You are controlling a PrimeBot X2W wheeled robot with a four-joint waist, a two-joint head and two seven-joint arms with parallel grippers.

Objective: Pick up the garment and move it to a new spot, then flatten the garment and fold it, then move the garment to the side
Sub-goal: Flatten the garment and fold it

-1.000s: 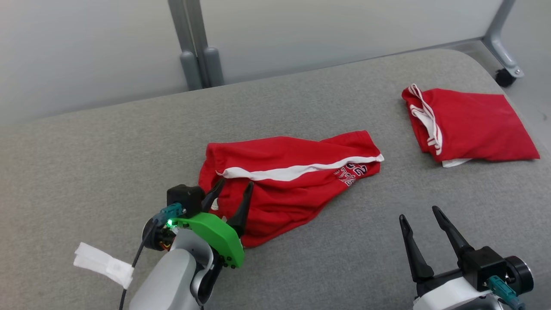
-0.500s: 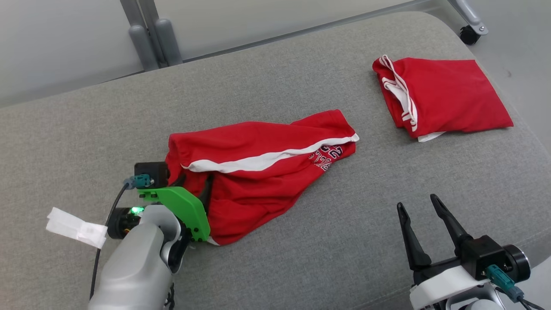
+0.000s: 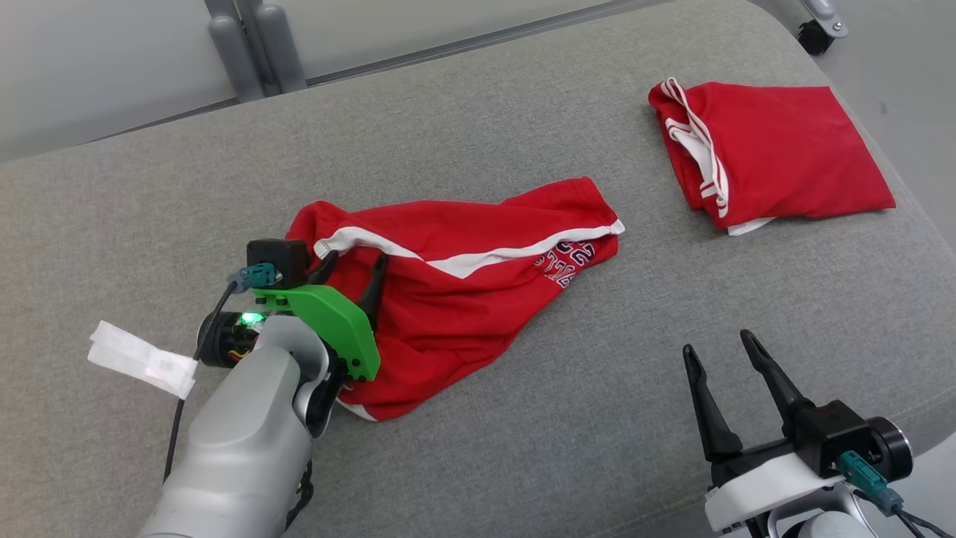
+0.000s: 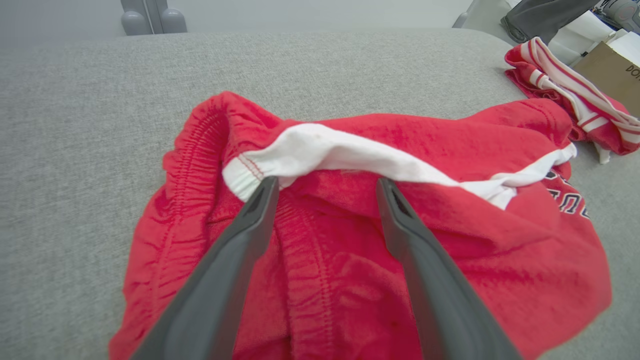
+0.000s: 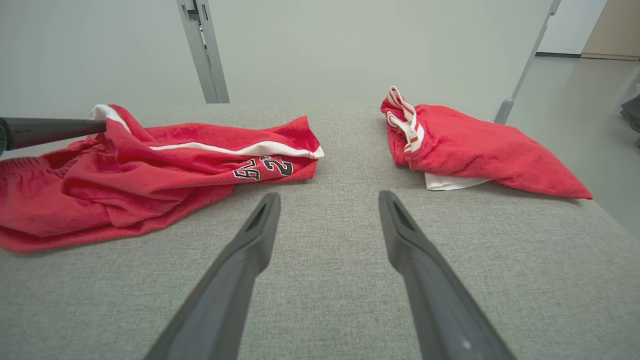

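Grey padded surface (image 3: 523, 433) carries the crumpled red shorts (image 3: 463, 299) at the head view's centre. Soft, light and limp, they should bunch easily; the elastic waistband (image 4: 192, 145) looks like the firmest hold. Left gripper (image 3: 357, 261) reaches low over that end, jaws spread, nothing pinched. Right gripper (image 3: 717, 344) hovers lower right, jaws apart, empty.

Grey fabric-covered surface (image 3: 523, 448) under even indoor light; at the far side, pale partition panels (image 3: 112, 60) on grey metal posts (image 3: 254, 45); far right, black caster (image 3: 814, 33) on smooth grey floor (image 3: 911, 90).
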